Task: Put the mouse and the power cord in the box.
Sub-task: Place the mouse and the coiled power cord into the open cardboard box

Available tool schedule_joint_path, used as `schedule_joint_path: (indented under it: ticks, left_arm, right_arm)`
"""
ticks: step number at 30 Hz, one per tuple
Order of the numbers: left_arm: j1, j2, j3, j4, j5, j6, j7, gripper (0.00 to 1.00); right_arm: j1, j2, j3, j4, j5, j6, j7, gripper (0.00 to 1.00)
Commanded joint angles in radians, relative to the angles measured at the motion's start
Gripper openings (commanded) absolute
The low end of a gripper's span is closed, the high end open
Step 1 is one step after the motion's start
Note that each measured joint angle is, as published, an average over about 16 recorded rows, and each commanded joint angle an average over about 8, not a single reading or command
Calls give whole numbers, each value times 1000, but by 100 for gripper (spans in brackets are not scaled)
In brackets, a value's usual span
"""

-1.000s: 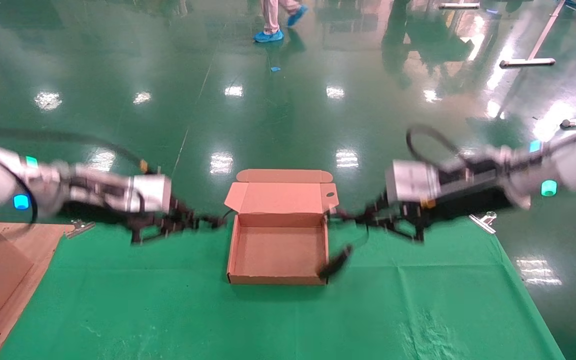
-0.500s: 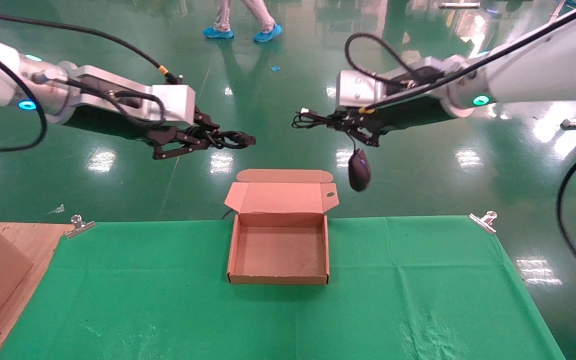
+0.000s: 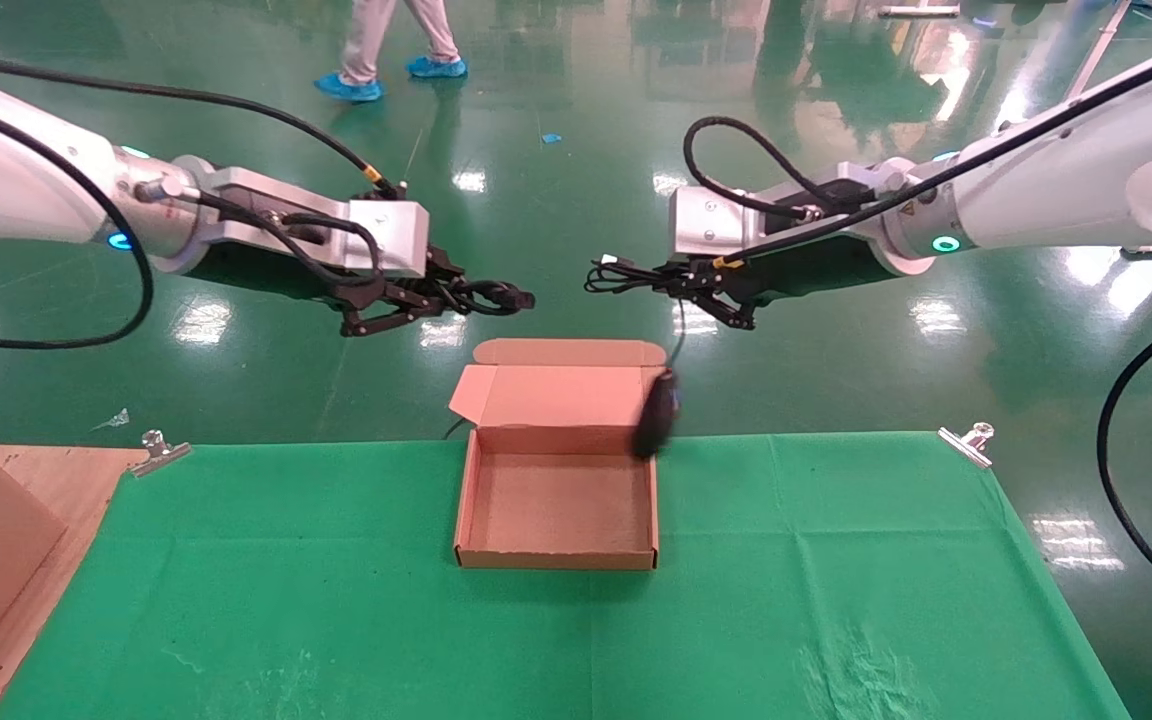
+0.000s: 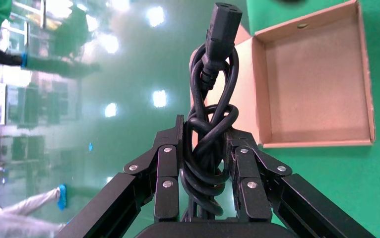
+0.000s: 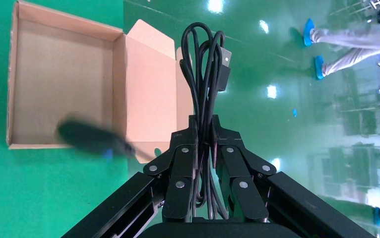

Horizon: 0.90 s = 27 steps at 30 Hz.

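Mouse (image 3: 656,425) hanging by thin cable (image 5: 204,74) over far right corner of box (image 3: 556,555), blurred in right wrist view. Right gripper (image 3: 681,290) clamping bundled cable; wrist view showing USB plug. Left gripper (image 3: 456,300) clenching coiled power cord (image 4: 210,134) above floor beyond open box on green cloth (image 3: 836,600); plug visible from head and left wrist
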Motion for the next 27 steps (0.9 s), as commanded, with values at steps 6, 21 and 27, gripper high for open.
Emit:
schedule_joint_path:
  ticks: [6,21,27]
  left_arm:
    - [104,28,-19,-10,-28,-95,99,0]
    - [539,84,-207,-176,-376,-426,462,0]
    - [641,88,-133,-251,-439,-458,499,19]
  right_arm:
    - [18,20,4,-16,12,-57,0,0]
    - [7,75,15,-61,32,-224,-56,0]
    - [-18,82,17,-73,34,-194,-72,0]
